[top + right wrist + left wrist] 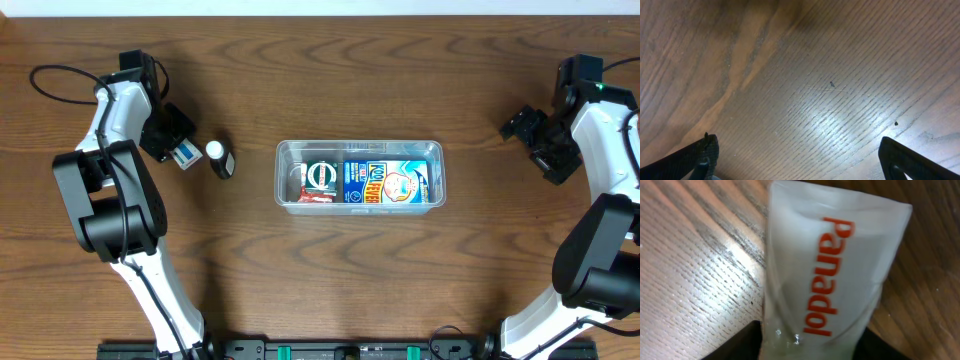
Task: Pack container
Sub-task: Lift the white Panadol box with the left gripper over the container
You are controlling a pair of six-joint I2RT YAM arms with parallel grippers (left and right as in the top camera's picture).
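— While the grainy brown wooden desk [400, 280] shines, where sits the clear, rounded rectangular plastic tub [360, 145]?
— At its middle. Left jaws clamp a smooth white Panadol carton [830, 270]; right jaws stand apart.

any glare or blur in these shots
Left wrist: the Panadol box fills the frame, slightly soft, with bright glare on the table beside it; right wrist: a glare sheen on bare wood; overhead: sharp, evenly lit, container in focus.

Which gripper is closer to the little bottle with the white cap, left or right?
Left. The left gripper, holding the Panadol packet, sits just beside the bottle. The right gripper is far off, beyond the container on the other side.
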